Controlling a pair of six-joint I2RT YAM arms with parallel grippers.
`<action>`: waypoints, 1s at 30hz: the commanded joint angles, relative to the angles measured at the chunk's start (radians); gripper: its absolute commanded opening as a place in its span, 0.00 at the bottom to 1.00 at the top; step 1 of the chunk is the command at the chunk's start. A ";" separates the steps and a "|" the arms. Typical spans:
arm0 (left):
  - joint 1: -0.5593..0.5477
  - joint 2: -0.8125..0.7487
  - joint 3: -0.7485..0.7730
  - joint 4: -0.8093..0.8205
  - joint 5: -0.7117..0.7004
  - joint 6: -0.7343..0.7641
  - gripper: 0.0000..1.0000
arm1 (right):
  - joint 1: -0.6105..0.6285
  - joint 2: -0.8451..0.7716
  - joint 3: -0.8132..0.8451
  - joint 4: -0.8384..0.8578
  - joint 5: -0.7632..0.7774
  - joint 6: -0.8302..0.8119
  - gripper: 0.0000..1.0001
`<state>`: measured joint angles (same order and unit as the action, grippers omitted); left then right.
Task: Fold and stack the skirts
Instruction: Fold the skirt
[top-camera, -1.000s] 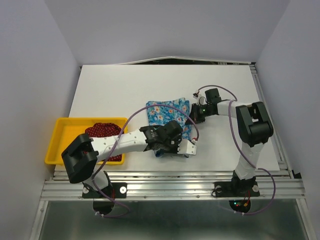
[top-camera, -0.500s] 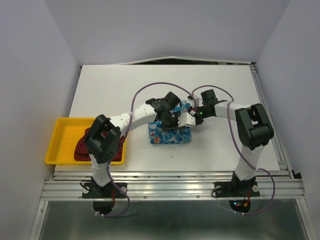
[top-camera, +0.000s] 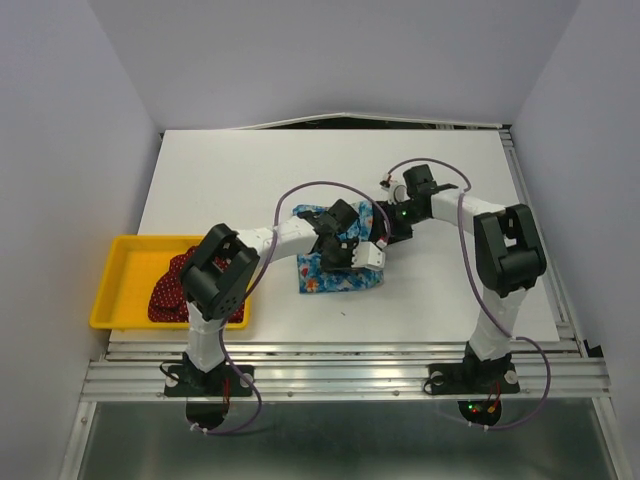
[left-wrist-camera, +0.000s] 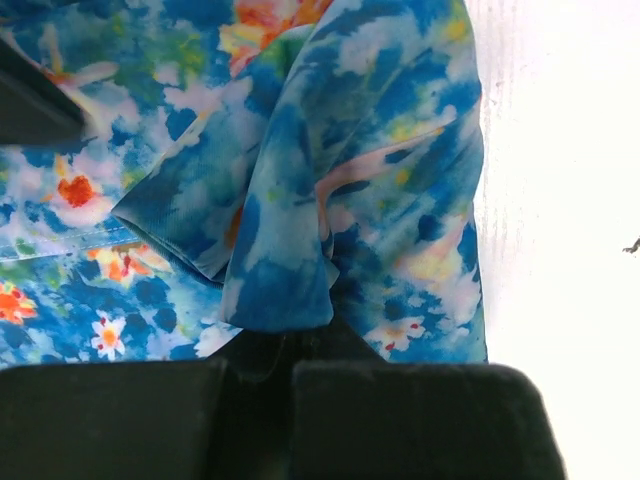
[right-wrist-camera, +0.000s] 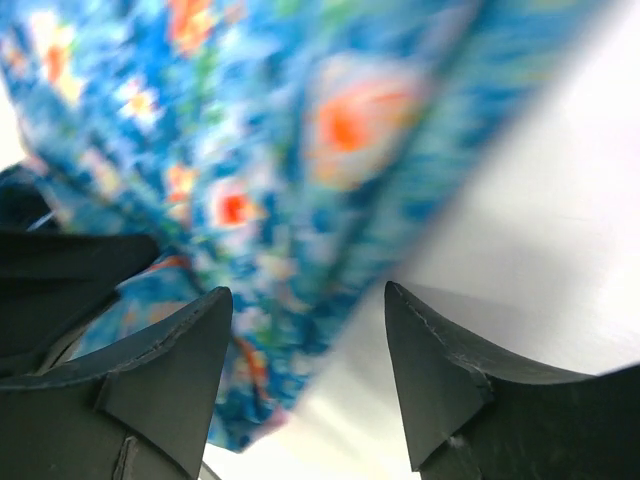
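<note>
- Where the overhead view takes in the white table (top-camera: 250, 170), I see the blue skirt (top-camera: 335, 280) lying near its middle, bunched into a rough folded block.
- My left claw (left-wrist-camera: 290, 365) is clamped on a fold of that skirt. In its wrist view the cloth comes out from between the two black fingers pressed together.
- From there the cloth spreads in a pleated flap over the rest of the garment.
- To the right of that flap in the same view, bare table shows, with the skirt's edge running along it.
- My right claw (right-wrist-camera: 305, 295) stands wide, its two dark fingers (right-wrist-camera: 165, 365) well apart with nothing pinched between them.
- The flowered cloth fills the upper left of the right wrist view, beyond the fingertips. That picture is blurred, so the left finger may be brushing the hem, but I cannot tell for sure.
- From above, the two claws sit close together at the skirt's right edge. The left arm reaches across the cloth from the left and the right arm comes in from the right.
- The red skirt (top-camera: 172, 292) lies crumpled in the yellow tray (top-camera: 115, 262) at the table's near left, well apart from the blue one. The left arm's elbow hides part of it.
</note>
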<state>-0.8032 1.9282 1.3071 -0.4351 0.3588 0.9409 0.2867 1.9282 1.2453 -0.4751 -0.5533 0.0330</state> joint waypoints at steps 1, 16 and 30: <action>-0.022 -0.023 -0.072 0.001 0.011 0.047 0.00 | -0.076 0.077 0.084 -0.089 0.201 0.005 0.69; -0.036 -0.040 -0.071 -0.059 0.054 0.070 0.00 | -0.066 0.259 0.511 0.016 -0.023 0.030 0.54; -0.034 -0.061 -0.046 -0.109 0.057 0.036 0.00 | 0.012 0.382 0.511 -0.081 -0.178 -0.286 0.47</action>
<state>-0.8360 1.8893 1.2591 -0.4488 0.3931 1.0035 0.2871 2.3062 1.7897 -0.4747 -0.6785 -0.0917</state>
